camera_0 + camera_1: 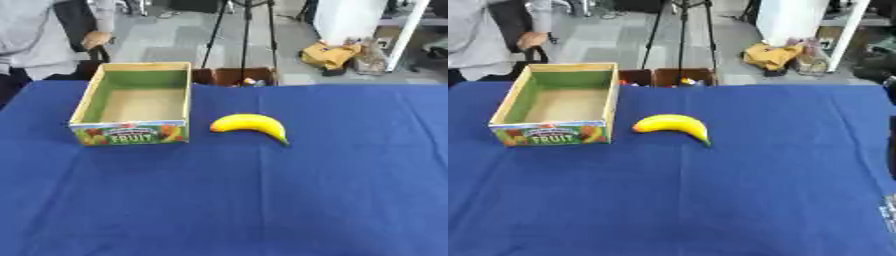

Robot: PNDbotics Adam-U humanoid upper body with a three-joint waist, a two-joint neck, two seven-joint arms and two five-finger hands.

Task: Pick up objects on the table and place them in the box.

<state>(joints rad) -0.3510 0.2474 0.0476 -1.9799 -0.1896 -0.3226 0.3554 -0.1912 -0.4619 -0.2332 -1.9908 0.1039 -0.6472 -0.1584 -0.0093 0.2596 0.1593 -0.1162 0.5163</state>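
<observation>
Banana [251,125] lying on blue worktop [262,200], just right of box [136,131], near its front corner, not touching. Box open-topped, fruit label on front wall. Only part of right hand visible, at right edge; state can't tell.

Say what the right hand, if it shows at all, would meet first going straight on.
Only part of the right hand shows, in the right eye view, so its line cannot be judged. On the table lie only the banana and, left of it, the open box.

Lab or studio, tripod [245,35], blue-draped table [262,200]
</observation>
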